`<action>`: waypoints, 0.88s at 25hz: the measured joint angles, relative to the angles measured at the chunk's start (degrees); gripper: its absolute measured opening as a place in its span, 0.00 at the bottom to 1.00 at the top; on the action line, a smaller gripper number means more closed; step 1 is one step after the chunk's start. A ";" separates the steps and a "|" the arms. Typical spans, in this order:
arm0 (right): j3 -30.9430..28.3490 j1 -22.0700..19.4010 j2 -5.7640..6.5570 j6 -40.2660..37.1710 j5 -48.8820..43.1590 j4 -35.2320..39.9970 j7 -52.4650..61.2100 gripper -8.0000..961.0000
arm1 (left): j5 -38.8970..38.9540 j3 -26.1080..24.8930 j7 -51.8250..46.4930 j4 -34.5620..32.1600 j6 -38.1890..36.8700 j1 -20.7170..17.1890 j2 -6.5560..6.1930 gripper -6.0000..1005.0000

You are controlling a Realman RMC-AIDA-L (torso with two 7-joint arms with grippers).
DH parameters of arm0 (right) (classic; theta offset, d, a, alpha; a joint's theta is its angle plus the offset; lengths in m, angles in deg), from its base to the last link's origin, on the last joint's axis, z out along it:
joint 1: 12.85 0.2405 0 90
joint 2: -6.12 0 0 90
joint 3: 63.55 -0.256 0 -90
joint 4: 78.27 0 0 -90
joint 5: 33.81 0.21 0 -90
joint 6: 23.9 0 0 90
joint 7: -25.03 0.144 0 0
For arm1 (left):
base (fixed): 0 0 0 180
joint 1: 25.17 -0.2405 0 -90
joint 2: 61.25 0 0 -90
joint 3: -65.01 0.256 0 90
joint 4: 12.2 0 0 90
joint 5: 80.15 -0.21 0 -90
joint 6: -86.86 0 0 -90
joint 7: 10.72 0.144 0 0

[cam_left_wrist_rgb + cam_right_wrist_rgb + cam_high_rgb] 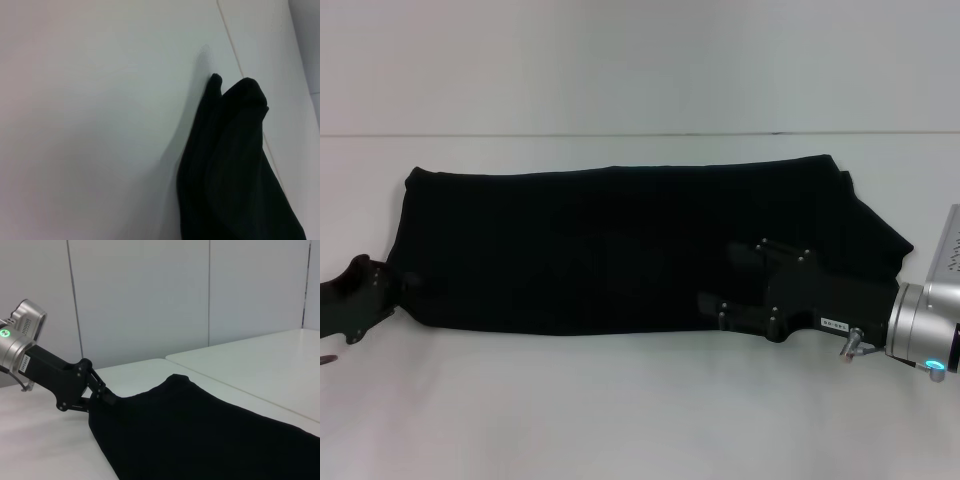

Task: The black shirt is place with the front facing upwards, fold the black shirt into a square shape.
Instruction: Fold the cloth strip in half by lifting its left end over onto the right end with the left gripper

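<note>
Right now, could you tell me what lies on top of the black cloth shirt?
The right gripper lies over the black cloth shirt's right half, above the white table. The left gripper touches only the shirt's left edge. Any front lettering is hidden; only plain black cloth shows.

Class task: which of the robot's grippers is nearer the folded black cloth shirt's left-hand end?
Left. The left gripper sits at that end of the black cloth shirt; the right gripper lies over its right half.

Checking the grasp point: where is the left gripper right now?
In the head view, the left gripper sits at the table's left edge, touching the black shirt's left end.
</note>
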 joint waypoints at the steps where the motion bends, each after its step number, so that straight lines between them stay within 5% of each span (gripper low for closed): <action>1: 0.00 0.01 0.00 -0.03 0.00 -0.02 0.00 0.89 | 0.00 0.01 0.26 0.00 0.08 -0.01 0.06 0.19; 4: 0.00 0.05 0.00 -0.18 0.00 -0.06 0.00 0.89 | 0.00 0.00 0.71 0.09 0.16 0.05 0.11 0.07; 11: 0.00 0.09 0.00 -0.49 0.00 -0.06 0.00 0.89 | 0.36 -0.46 1.59 0.00 0.00 -0.05 -0.16 0.06; 22: 0.00 0.17 0.00 -1.03 0.00 -0.05 0.05 0.89 | -0.14 -4.29 1.62 -2.01 0.09 -1.96 -4.12 0.06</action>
